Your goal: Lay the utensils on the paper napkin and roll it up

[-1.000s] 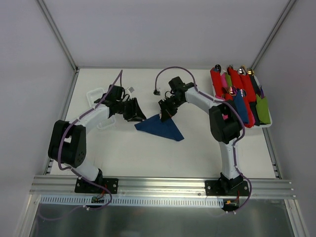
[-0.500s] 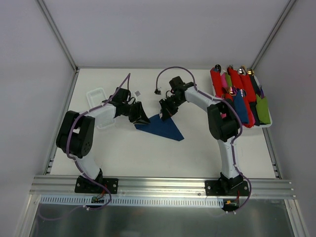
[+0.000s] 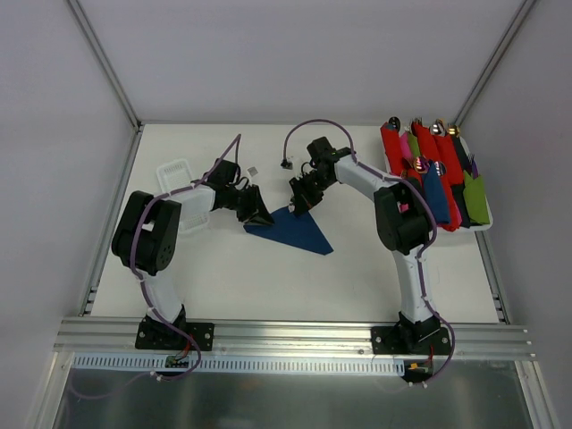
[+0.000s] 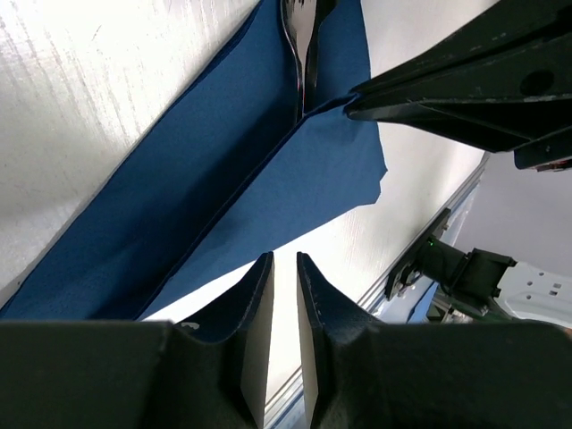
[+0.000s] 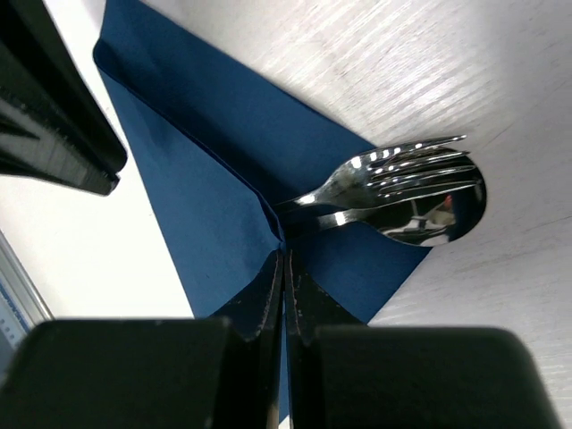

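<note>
The navy paper napkin (image 3: 295, 231) lies folded on the table, also in the left wrist view (image 4: 214, 188) and the right wrist view (image 5: 197, 161). The utensils, a fork and a spoon, lie inside the fold with their shiny heads (image 5: 407, 183) sticking out; their tips also show in the left wrist view (image 4: 302, 36). The handles are hidden. My right gripper (image 3: 299, 204) is shut on the raised fold of the napkin (image 5: 284, 255). My left gripper (image 3: 259, 213) hovers at the napkin's left corner (image 4: 284, 261), jaws a narrow gap apart, holding nothing.
A white tray (image 3: 484, 229) at the back right holds red, pink, green and blue rolls. A clear plastic container (image 3: 174, 172) stands at the back left. A small white object (image 3: 253, 170) and a cable end (image 3: 283, 164) behind the napkin are parts of my grippers.
My left arm has folded and its gripper has moved right, up to the napkin's left corner. My right gripper stays on the fold.
</note>
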You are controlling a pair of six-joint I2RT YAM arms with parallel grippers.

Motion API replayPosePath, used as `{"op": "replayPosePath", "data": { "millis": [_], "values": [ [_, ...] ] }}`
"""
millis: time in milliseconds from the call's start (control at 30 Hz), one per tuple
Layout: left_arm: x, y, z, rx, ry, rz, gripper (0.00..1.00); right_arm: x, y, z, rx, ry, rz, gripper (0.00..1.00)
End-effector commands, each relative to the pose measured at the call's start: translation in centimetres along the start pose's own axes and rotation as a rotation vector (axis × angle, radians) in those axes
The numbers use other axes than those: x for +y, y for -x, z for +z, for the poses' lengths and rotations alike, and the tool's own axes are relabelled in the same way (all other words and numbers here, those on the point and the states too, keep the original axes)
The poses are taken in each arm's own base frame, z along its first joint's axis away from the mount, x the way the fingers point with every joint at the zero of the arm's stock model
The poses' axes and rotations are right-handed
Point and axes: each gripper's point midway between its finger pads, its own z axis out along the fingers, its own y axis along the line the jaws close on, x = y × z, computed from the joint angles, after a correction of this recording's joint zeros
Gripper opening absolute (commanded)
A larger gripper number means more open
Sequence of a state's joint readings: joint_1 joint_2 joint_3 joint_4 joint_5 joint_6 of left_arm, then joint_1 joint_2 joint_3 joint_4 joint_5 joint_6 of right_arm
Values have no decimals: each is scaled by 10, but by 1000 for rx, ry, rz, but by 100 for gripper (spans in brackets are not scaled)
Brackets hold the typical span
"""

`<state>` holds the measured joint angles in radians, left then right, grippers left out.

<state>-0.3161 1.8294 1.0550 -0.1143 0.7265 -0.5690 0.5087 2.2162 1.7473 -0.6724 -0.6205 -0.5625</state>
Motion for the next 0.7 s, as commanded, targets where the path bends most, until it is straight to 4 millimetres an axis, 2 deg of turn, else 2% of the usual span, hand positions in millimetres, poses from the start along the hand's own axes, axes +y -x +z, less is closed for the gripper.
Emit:
{"op": "replayPosePath", "data": {
  "millis": [0,300,567,667],
  "values": [
    [-21,6,2,3,-64,56,16,-6,15,-4,-32,-17,-6,0],
    [-19,2,9,28,-80,50,12,-12,19,-2,-38,-21,-3,0],
    [0,0,22,50,-33,-26,0,-11,20,0,-38,-14,-4,0],
    [11,-3,28,62,-8,-63,0,-11,22,-2,-44,-14,-2,1]
  ]
}}
